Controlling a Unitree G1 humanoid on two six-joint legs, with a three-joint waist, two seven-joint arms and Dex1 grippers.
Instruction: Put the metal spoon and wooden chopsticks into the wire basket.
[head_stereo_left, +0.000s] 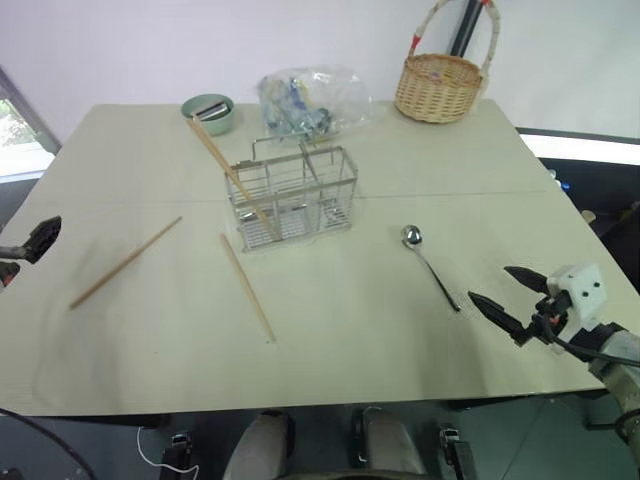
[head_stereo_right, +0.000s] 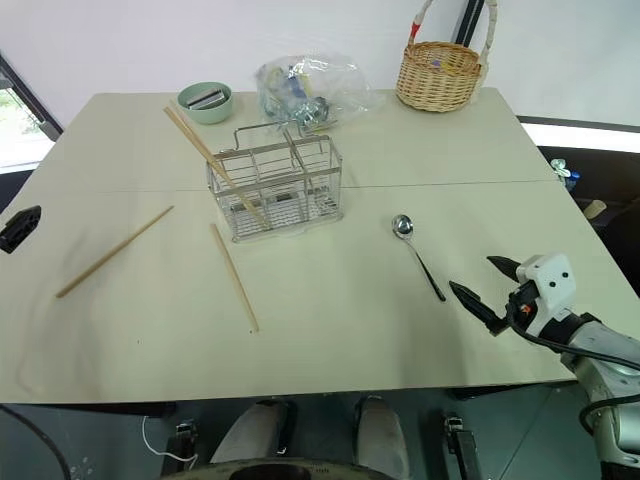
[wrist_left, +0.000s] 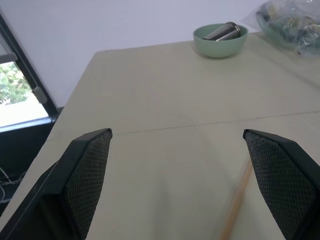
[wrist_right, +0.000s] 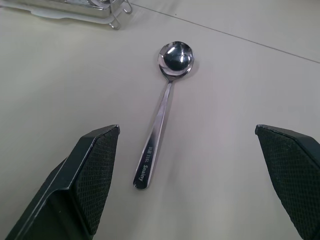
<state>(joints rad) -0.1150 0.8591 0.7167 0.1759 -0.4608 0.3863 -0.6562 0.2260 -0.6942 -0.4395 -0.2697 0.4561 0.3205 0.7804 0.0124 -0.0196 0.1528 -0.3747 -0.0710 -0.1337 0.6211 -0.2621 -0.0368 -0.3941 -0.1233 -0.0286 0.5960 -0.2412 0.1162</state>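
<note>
While lying flat on the table (head_stereo_left: 330, 330), looks light, stiff and slick: metal spoon (head_stereo_left: 428, 263), just ahead of the right gripper (head_stereo_left: 508, 297), fingers spread wide, nothing between them. Sits low, so likely to skid under a pinch; best taken across the thin handle near its middle. Two wooden chopsticks (head_stereo_left: 247, 287) flat and loose between the grippers, two more leaning together in the wire basket (head_stereo_left: 293, 196) beyond; light, rigid, prone to roll. Left gripper (head_stereo_left: 38, 240) well off to the side.

Seen from the right eye, same layout.

From the left wrist: fingers (wrist_left: 85, 170) wide apart, empty, a blurred chopstick just inside one of them.

From the right wrist: fingers (wrist_right: 92, 175) wide, spoon handle pointing back between them, nearer one finger.
</note>
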